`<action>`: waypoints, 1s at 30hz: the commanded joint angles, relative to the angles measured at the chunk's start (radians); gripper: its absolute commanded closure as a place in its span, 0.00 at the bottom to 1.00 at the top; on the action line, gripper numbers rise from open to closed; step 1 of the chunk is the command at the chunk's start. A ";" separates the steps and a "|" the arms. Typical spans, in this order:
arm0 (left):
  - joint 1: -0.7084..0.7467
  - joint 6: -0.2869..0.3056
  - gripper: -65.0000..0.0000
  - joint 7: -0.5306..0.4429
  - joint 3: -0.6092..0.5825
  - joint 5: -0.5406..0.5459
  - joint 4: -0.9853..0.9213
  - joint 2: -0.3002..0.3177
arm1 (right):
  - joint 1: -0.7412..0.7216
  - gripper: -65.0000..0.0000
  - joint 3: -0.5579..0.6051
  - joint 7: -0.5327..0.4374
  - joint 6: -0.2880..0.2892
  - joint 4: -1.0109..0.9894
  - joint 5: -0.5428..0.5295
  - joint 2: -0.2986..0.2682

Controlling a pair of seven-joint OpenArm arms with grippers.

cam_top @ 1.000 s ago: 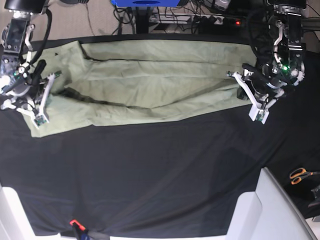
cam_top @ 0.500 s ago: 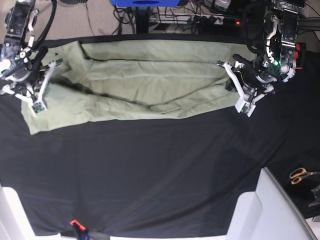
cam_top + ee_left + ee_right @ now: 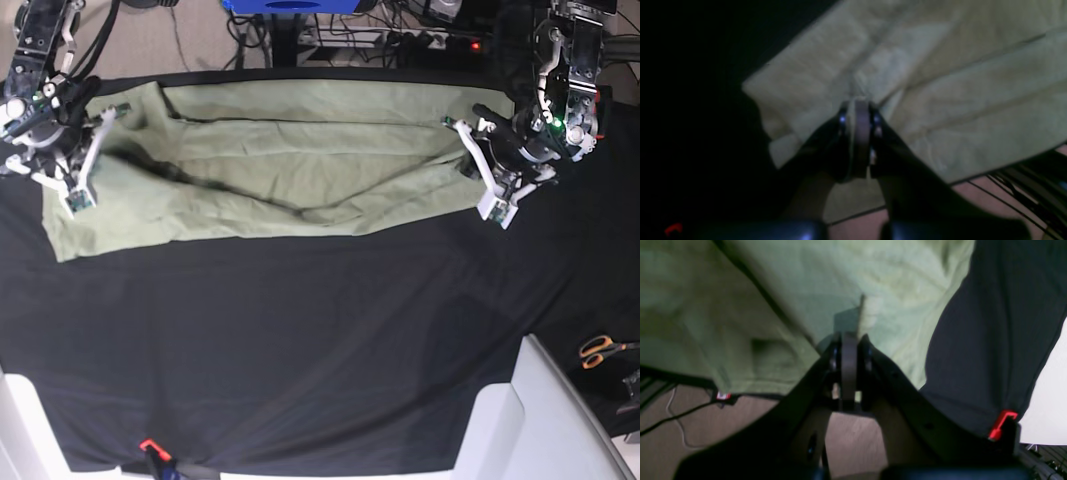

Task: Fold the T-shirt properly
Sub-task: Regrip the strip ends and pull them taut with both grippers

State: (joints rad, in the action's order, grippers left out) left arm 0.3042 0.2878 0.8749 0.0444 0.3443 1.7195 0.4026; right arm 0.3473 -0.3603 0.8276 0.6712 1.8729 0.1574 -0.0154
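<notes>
1. The T-shirt (image 3: pixel 270 170) lies stretched along the far side of the black table cloth (image 3: pixel 300 340).
2. The left gripper (image 3: pixel 858 108) and the right gripper (image 3: pixel 848 340) each pinch one end of it.
3. Best to move both ends evenly, keeping the fabric tight and flat.
4. Both arms reach down over the far corners.

Orange-handled scissors (image 3: pixel 603 351) lie on black cloth (image 3: pixel 320 350).

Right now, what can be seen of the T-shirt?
The T-shirt is pale sage-green, soft cotton-looking cloth, lying as a long creased band across the far side of the black cloth. Each end is pinched: the right pincer and the left pincer are both shut on its fabric.
</notes>
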 commanded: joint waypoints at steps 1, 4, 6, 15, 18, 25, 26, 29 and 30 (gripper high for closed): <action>0.002 0.000 1.00 -0.010 0.005 0.006 0.015 0.012 | 0.000 1.00 -0.004 -0.011 -0.001 0.021 -0.003 0.005; 0.002 0.000 1.00 -0.010 0.005 0.006 0.015 0.012 | 0.016 1.00 -0.006 -0.015 -0.001 0.037 -0.003 0.027; 0.002 0.000 1.00 -0.010 0.005 0.006 0.015 0.012 | 0.031 1.00 -0.006 -0.014 -0.001 0.052 -0.003 0.035; 0.002 0.000 1.00 -0.010 0.005 0.006 0.015 0.022 | 0.080 1.00 -0.006 -0.017 -0.001 0.084 -0.003 0.070; 0.002 0.000 1.00 -0.010 0.005 0.006 0.015 0.026 | 0.080 1.00 -0.006 -0.018 -0.001 0.083 -0.003 0.070; 0.005 0.000 1.00 -0.010 0.005 0.006 0.015 0.040 | 0.091 1.00 -0.007 -0.018 -0.001 0.083 -0.003 0.070; 0.005 0.000 1.00 -0.010 0.005 0.006 0.015 0.040 | 0.092 1.00 -0.007 -0.018 -0.001 0.083 -0.003 0.071; 0.003 0.000 1.00 -0.010 0.005 0.006 0.015 0.040 | 0.108 1.00 -0.007 -0.018 -0.001 0.083 -0.003 0.071; 0.003 0.000 1.00 -0.010 0.005 0.006 0.015 0.040 | 0.111 1.00 -0.007 -0.018 -0.001 0.083 -0.003 0.071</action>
State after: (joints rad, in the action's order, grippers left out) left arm 0.3126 0.2878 0.8757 0.0441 0.3466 1.7191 0.4301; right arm 0.4511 -0.3630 0.8158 0.6712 1.9400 0.1577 0.0586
